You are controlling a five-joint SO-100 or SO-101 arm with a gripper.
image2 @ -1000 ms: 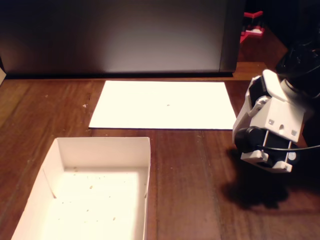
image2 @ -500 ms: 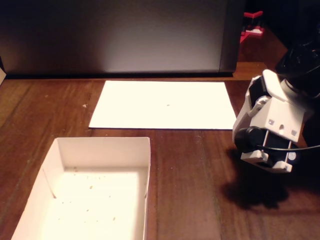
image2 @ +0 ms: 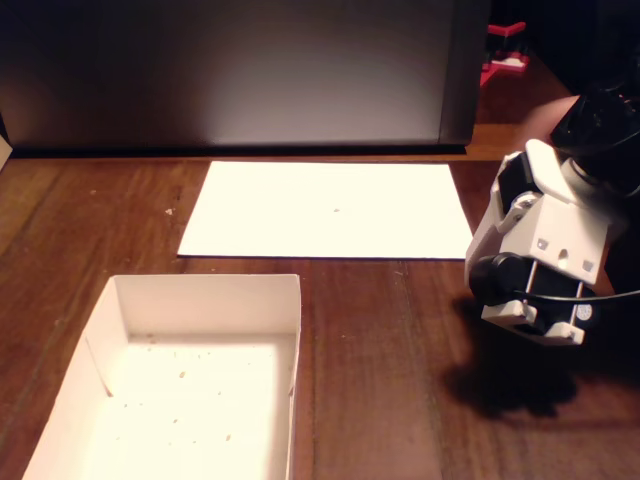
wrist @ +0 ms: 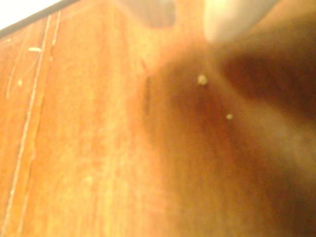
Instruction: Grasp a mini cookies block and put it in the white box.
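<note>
The white box [image2: 290, 300] sits at 7 o'clock in the fixed view, with only crumbs inside. A paper sheet [image2: 325, 210] lies at 12 o'clock on the table [image2: 380, 350]. The arm [image2: 540, 250] hangs at 3 o'clock. No cookie shows. I cannot tell how far the gripper is open; the wrist view is blurred wood.

We saw the arm [image2: 545, 250] as a blocky white plastic housing with black joint sections above it, a round black motor cap on its left face, small screw holes on its flat panel, and a thin black cable along its lower edge.
</note>
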